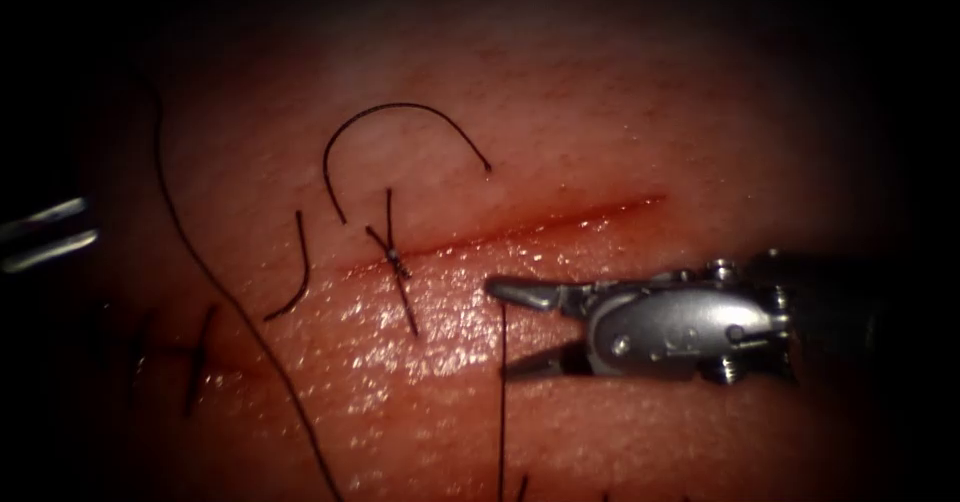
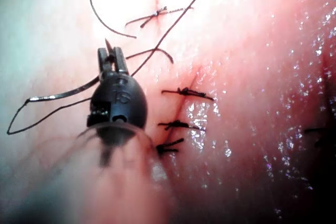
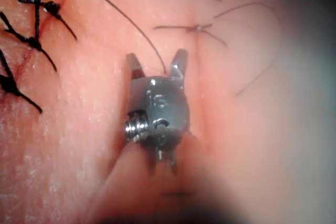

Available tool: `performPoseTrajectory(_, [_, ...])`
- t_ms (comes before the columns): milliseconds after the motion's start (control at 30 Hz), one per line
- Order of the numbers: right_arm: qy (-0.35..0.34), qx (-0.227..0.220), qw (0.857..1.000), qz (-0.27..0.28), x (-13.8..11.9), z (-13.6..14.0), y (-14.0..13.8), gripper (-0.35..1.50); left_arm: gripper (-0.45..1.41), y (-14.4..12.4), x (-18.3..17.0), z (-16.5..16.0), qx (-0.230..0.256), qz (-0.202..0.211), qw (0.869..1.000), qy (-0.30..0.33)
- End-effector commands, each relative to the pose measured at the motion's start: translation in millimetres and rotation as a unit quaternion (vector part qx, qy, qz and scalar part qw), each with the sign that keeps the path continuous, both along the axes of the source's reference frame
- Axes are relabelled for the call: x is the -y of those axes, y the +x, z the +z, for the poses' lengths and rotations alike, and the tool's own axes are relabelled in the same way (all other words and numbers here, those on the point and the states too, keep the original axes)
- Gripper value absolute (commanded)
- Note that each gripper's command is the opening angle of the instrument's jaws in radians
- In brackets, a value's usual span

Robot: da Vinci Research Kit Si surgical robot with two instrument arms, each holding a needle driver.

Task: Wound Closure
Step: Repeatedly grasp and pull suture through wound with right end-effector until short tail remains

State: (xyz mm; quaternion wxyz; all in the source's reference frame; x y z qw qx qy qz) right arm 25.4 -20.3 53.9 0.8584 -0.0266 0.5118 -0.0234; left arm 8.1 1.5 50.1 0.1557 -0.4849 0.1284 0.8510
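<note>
Several knotted stitches (image 2: 181,124) cross the cut (image 1: 560,222); my right tool (image 1: 515,327) gapes empty, my left tool (image 2: 112,59) grips the needle (image 2: 65,95).

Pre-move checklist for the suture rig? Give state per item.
1. Left gripper shut on needle, apparently near its tip: ok.
2. Needle out of the tissue: ok.
3. Right gripper open, holding nothing: ok.
4. Thread runs between the right gripper's open jaws: ok.
5. Knot sits on the cut: ok. Whether it is tight: cannot tell.
6. Cut closed to the right of the knot: not ok, stitch there not yet tied.
</note>
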Motion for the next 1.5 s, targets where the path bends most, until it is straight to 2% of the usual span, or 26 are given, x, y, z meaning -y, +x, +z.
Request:
performPoseTrajectory(33, [0.007,0.001,1.0,-0.002,0.0,0.5,0.8,-0.01,-0.45,-0.4,-0.4,0.6,0.0,0.0,1.0,-0.001])
performPoseTrajectory(67, [0.007,0.001,1.0,-0.002,0.0,0.5,0.8,-0.01,-0.45,-0.4,-0.4,0.6,0.0,0.0,1.0,-0.001])
performPoseTrajectory(100, [0.006,-0.001,1.0,-0.002,0.1,0.3,0.8,-0.35,-0.45,-0.5,-0.4,0.6,0.0,0.001,1.0,-0.001])
performPoseTrajectory(300, [0.047,-0.009,0.999,0.021,1.4,-1.0,0.6,-0.35,-0.45,-0.5,-0.3,0.6,0.001,-0.001,1.0,0.001])
performPoseTrajectory(400, [0.046,-0.009,0.999,0.018,2.1,-1.9,0.6,-0.35,-0.45,-0.5,-0.3,0.6,0.001,-0.001,1.0,0.001])
performPoseTrajectory(533, [0.044,-0.012,0.999,0.012,4.5,-4.5,0.6,-0.35,-0.45,-0.5,-0.3,0.6,0.001,-0.001,1.0,0.001])
performPoseTrajectory(767, [0.045,-0.014,0.999,0.006,6.9,-7.4,0.6,-0.35,-0.45,-0.8,-0.3,0.7,0.001,0.002,1.0,0.001])
performPoseTrajectory(1333, [0.045,-0.022,0.999,-0.004,8.3,-9.5,0.4,-0.35,-0.45,-1.0,-0.2,0.7,0.001,0.006,1.0,0.002])
performPoseTrajectory(1367, [0.046,-0.024,0.999,-0.005,8.2,-9.6,0.3,0.26,-0.45,-1.1,-0.2,0.7,0.001,0.005,1.0,0.002])
performPoseTrajectory(1400, [0.05,-0.027,0.998,-0.009,7.9,-9.7,0.1,0.67,-0.45,-1.2,-0.2,0.8,0.002,0.006,1.0,0.002])
performPoseTrajectory(1433, [0.051,-0.033,0.998,-0.008,7.6,-9.8,-0.1,0.98,-0.45,-1.3,-0.2,0.8,0.001,0.007,1.0,0.002])
performPoseTrajectory(1467, [0.047,-0.038,0.998,-0.01,7.2,-10.0,-0.5,1.16,-0.45,-1.3,-0.2,0.9,0.001,0.006,1.0,0.002])
performPoseTrajectory(1500, [0.035,-0.049,0.998,-0.008,6.6,-10.2,-1.3,1.26,-0.45,-1.4,-0.2,1.0,0.002,0.008,1.0,0.002])
